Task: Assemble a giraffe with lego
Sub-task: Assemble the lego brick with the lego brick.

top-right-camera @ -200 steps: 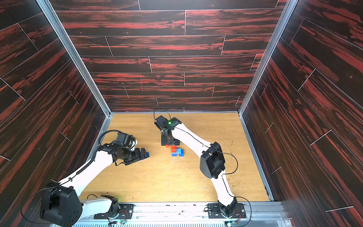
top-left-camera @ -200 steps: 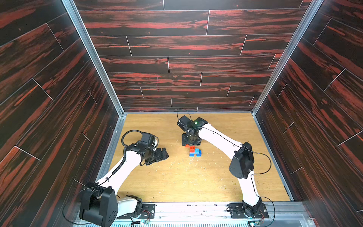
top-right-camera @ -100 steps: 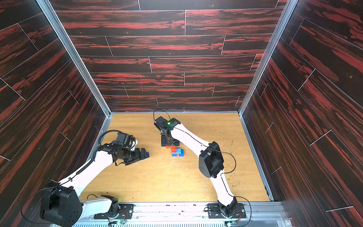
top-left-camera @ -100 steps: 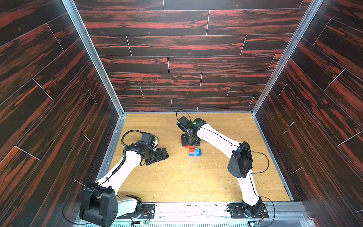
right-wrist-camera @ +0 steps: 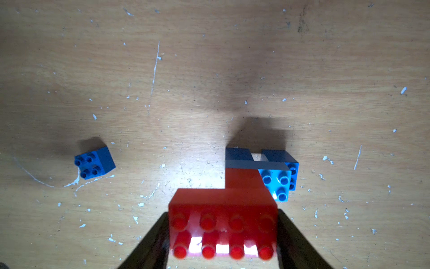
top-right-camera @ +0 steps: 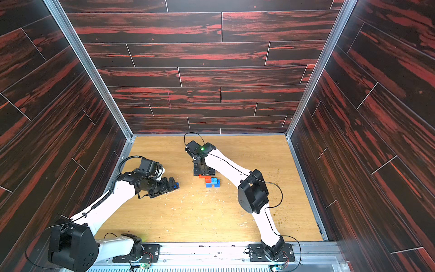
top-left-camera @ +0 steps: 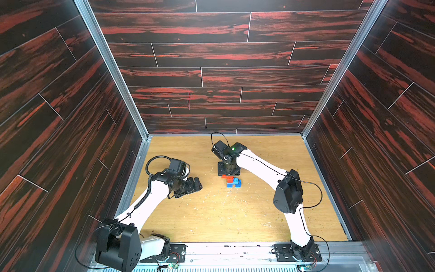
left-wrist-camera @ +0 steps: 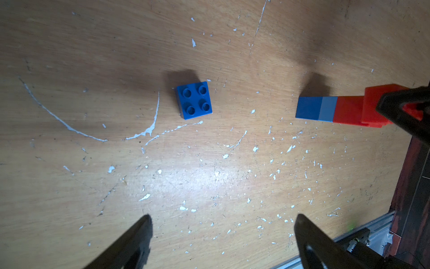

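The partly built giraffe (top-left-camera: 233,181) (top-right-camera: 211,181) stands mid-table: two dark blue legs (right-wrist-camera: 238,154), a light blue body (right-wrist-camera: 277,181), a red neck (right-wrist-camera: 243,178). A long red brick (right-wrist-camera: 223,223) sits on top of the neck, and my right gripper (right-wrist-camera: 223,215) (top-left-camera: 229,171) is shut on its two ends from above. One loose dark blue brick (left-wrist-camera: 194,100) (right-wrist-camera: 94,163) (top-right-camera: 176,185) lies studs up to the giraffe's left. Just left of that brick my left gripper (left-wrist-camera: 222,219) (top-left-camera: 196,184) hangs open and empty.
The wooden table (top-left-camera: 223,216) is scratched and flecked with white chips. Dark red-streaked walls (top-left-camera: 200,77) close it in at the back and both sides. An aluminium rail (top-left-camera: 235,247) with both arm bases runs along the front edge.
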Available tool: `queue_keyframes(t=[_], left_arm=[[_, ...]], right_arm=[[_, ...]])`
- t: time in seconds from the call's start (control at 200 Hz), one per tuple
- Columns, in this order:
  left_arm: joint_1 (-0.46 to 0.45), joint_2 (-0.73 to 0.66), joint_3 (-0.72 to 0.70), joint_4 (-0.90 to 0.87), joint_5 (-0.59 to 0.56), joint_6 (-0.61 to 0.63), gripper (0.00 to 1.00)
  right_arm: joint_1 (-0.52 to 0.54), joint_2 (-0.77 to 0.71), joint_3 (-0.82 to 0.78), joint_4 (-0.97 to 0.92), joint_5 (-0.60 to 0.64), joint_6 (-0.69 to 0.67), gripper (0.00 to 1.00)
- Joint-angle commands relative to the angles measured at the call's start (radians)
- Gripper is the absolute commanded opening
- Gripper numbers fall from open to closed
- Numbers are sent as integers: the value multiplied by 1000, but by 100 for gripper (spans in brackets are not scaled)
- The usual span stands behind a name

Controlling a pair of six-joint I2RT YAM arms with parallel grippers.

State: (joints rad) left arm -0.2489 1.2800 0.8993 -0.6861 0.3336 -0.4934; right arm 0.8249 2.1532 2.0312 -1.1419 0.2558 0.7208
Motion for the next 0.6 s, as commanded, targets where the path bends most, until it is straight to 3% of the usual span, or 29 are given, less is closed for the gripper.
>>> queue_keyframes(t=[0.0,0.596], left_arm=[[5,-26,-4,-13,1,12,96],[5,-20,-4,-11,-2,11,96]], right_arm=[[1,-11,-34,-4,-20,5,43],[7,-30,-71,31,-22,0,40]])
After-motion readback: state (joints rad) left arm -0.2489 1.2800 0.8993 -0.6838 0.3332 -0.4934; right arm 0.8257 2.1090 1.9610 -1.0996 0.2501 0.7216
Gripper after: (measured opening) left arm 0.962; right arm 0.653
